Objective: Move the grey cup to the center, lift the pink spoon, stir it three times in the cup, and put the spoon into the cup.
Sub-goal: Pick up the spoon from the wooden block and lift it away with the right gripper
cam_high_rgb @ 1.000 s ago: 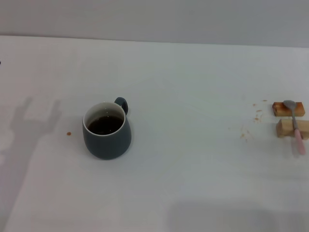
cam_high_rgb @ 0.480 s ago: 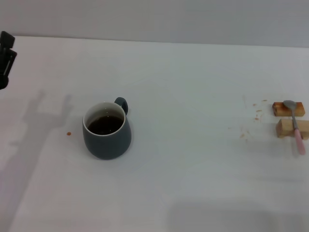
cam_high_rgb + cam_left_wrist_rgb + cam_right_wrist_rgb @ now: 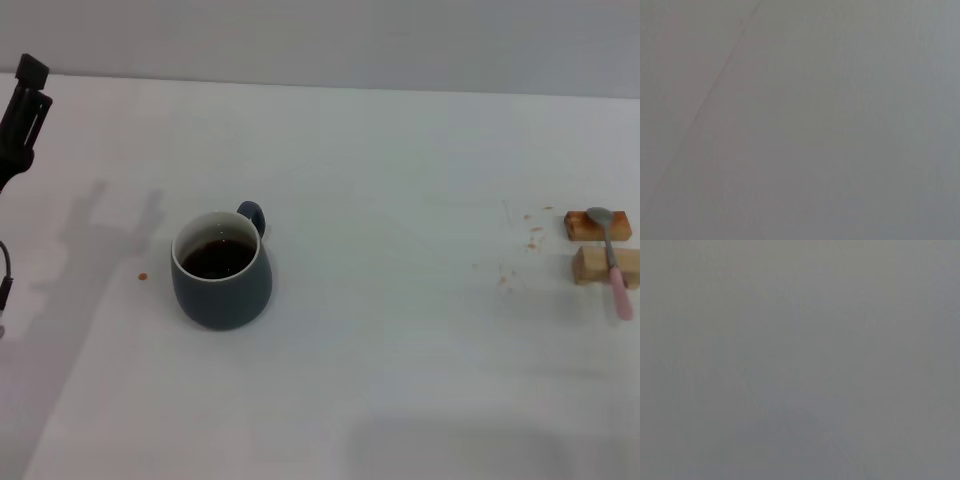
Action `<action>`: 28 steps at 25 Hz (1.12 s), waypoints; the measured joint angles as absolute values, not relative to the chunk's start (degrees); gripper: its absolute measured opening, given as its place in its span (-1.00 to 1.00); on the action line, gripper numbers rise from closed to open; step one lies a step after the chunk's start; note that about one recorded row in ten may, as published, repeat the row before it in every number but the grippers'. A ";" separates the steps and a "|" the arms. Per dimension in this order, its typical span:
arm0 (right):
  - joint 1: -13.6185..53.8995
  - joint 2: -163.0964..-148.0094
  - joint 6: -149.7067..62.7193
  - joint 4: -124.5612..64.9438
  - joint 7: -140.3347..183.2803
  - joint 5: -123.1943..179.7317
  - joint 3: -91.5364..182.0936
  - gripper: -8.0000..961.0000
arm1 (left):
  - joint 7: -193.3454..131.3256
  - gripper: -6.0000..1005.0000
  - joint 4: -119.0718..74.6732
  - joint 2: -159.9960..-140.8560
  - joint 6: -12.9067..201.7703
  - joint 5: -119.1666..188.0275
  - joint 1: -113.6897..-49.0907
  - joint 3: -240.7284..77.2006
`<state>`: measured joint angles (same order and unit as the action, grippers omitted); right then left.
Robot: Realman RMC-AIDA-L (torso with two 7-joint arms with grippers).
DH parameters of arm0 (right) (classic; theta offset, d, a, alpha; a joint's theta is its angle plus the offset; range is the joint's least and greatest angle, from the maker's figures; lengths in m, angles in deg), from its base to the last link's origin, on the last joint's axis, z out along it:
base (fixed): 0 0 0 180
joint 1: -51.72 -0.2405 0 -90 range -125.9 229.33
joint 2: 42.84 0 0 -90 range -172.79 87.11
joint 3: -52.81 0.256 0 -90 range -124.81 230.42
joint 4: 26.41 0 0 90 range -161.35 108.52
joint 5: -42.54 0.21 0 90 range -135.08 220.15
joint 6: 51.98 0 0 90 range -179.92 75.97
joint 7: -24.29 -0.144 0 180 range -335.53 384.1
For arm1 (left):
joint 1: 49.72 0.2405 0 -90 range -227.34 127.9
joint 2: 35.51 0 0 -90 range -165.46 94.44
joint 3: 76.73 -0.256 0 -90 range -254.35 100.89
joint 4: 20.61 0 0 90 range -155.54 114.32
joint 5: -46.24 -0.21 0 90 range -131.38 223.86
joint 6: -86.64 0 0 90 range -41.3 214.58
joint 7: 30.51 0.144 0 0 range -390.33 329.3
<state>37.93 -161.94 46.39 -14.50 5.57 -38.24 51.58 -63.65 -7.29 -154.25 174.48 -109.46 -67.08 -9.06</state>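
Head view: left gripper (image 3: pixel 22 110) hangs far left of grey cup (image 3: pixel 221 268).

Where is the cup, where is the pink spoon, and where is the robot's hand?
grey cup (image 3: pixel 222 290): head view, on its dark outer wall.
pink spoon (image 3: pixel 621 293): head view, on its pink handle.
left gripper (image 3: pixel 22 112): head view, on the black part at the table's far left edge.

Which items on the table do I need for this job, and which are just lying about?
Needed: grey cup, left of centre; pink spoon, far right; left gripper at the left edge.
Lying about: two wooden blocks under the spoon; crumbs; small spot.
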 joint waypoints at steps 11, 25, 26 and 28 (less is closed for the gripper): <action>37.40 -161.52 44.47 -26.54 -12.88 -40.32 46.81 0.27 | -64.93 0.65 -7.24 -154.21 173.82 -109.77 -68.21 -9.06; 36.44 -161.65 42.59 -29.20 -12.52 -40.33 47.18 0.27 | -65.10 0.65 -7.25 -154.32 172.94 -109.70 -68.62 -9.83; 36.16 -161.65 42.24 -29.48 -12.52 -40.32 47.13 0.27 | -65.10 0.65 -7.25 -154.33 172.96 -109.70 -68.62 -9.83; 35.76 -161.74 41.76 -30.20 -12.13 -40.31 47.12 0.27 | -64.95 0.65 -7.25 -154.33 173.13 -109.66 -68.62 -9.85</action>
